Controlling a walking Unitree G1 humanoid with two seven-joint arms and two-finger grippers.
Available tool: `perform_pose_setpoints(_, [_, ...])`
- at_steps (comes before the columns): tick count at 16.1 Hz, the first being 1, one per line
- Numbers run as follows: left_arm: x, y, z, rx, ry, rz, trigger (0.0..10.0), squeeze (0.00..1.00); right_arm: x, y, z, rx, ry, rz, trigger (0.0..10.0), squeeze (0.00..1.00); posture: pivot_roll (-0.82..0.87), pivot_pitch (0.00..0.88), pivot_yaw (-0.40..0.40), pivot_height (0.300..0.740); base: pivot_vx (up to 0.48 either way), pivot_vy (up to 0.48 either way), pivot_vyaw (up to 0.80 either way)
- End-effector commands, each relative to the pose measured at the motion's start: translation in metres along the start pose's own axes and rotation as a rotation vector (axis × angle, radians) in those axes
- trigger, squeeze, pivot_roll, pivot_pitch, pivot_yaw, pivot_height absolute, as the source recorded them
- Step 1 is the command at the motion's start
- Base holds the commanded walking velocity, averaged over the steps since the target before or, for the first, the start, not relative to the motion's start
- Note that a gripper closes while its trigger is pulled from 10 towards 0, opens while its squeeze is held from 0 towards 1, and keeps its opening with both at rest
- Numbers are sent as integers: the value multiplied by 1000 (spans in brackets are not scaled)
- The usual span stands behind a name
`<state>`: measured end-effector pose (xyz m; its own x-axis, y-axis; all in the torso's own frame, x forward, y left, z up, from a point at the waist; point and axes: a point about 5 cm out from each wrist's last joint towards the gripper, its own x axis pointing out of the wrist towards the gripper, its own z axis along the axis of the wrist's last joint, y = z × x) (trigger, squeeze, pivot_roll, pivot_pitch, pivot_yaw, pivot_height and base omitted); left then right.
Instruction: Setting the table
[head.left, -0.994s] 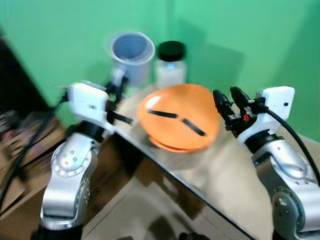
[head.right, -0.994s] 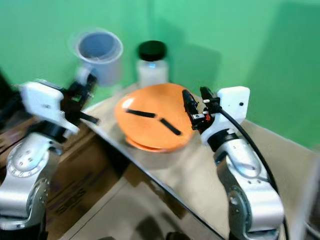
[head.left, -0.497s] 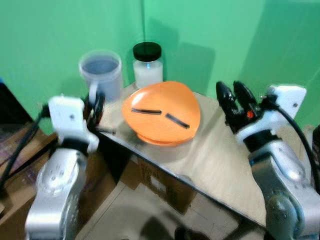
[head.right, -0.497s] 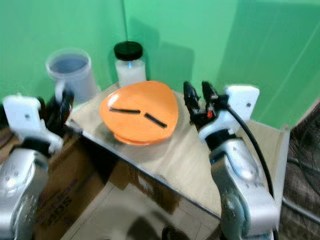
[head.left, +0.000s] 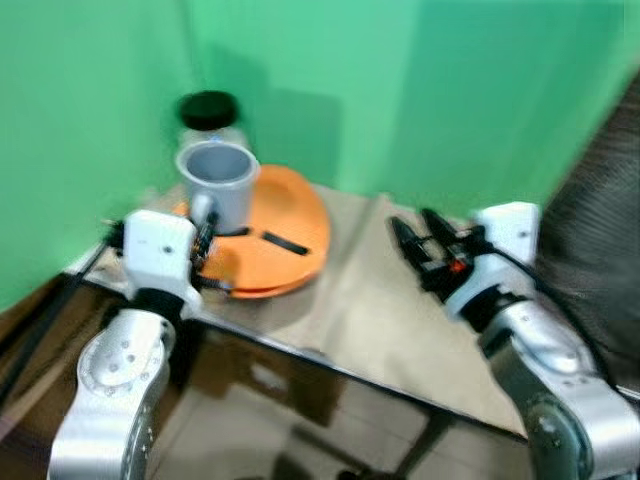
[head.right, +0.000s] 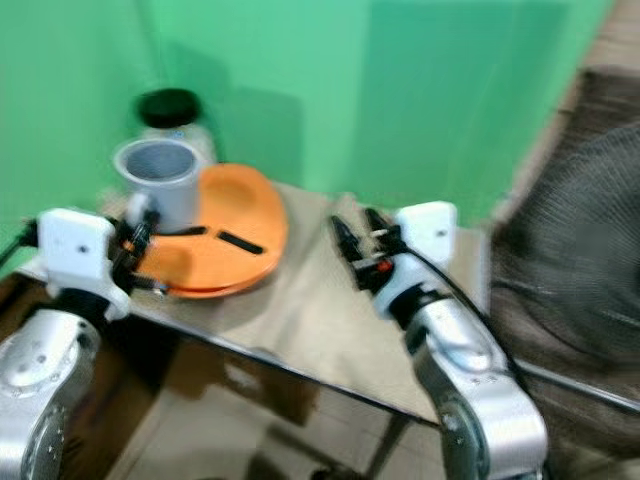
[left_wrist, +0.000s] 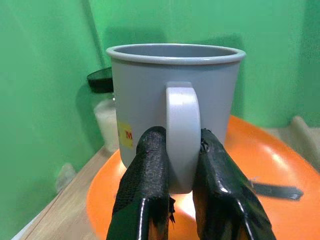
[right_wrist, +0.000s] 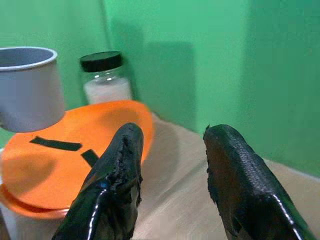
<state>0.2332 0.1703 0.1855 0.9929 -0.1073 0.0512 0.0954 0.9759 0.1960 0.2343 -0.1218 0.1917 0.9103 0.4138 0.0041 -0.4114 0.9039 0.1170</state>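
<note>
A grey mug (head.left: 218, 183) hangs upright above the left part of the orange plate (head.left: 290, 235), held by its handle (left_wrist: 182, 130). My left gripper (left_wrist: 177, 165) is shut on that handle. The plate lies on the wooden table (head.left: 380, 310) and bears two black strips (right_wrist: 56, 144). My right gripper (head.left: 418, 243) stands open over the table, right of the plate, with nothing between its fingers (right_wrist: 120, 170). A jar of white powder with a black lid (head.left: 208, 112) stands behind the mug by the green wall.
Green walls (head.left: 400, 90) close in the table at the back and left. A dark wire-mesh object (head.right: 570, 230) stands to the right. Brown boxes (head.left: 270, 375) lie under the table's front edge.
The camera has swung right, shifting the whole scene left. My left gripper carried the mug from beside the jar to above the plate's left part. My right gripper moved level over the table.
</note>
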Motion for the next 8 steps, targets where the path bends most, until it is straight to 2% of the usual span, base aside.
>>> perform_pose_setpoints(1, [0,-2,10,15,-51,-1,10000,0,-1,-1,3,-9,-11,1,10000,0,16,0,14,740,0,0,-800])
perform_pose_setpoints(8, [-3,-9,10,19,-38,-52,10000,0,-9,-3,12,-6,-43,-23,10000,0,0,0,29,740,0,0,-800])
